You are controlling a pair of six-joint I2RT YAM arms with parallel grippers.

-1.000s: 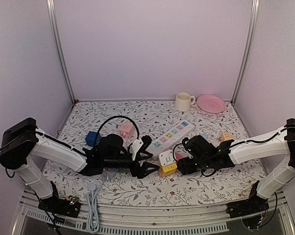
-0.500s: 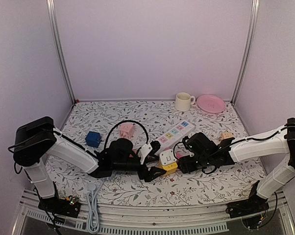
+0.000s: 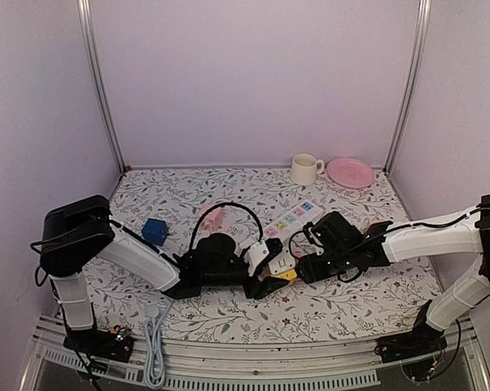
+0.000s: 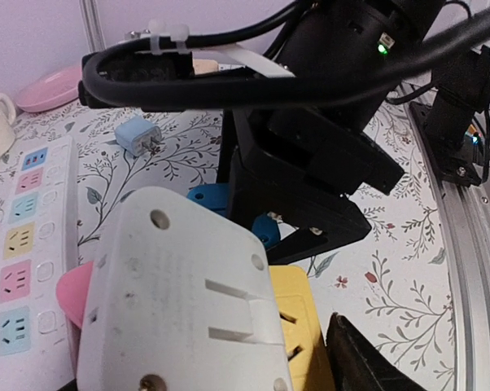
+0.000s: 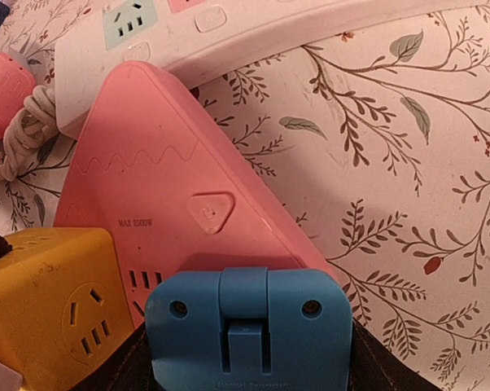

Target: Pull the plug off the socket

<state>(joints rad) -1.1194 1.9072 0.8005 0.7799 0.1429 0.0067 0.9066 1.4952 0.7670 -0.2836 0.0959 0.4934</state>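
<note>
Closely, left fingers (image 4: 359, 358) spread unclear by rounded white plug (image 4: 180, 293), right fingers (image 5: 367, 371) gripping boxy blue plug (image 5: 245, 334)

On the table (image 3: 188, 191), at its middle, a power strip (image 3: 298, 216) set on a diagonal, far end toward the right. Just beside its near end, a triangular socket hub (image 5: 172, 204), with a plug (image 5: 245, 334) seated in one side and a cube socket (image 5: 58, 301) touching another. Against the cube socket, an adapter (image 4: 180, 301). Right of the strip, a small charger (image 4: 139, 135). At the far right edge, a mug (image 3: 305, 169) left of a plate (image 3: 349, 172). Well left of the strip, a block (image 3: 154, 230). Over the near left edge, a cable (image 3: 153, 342).
</note>
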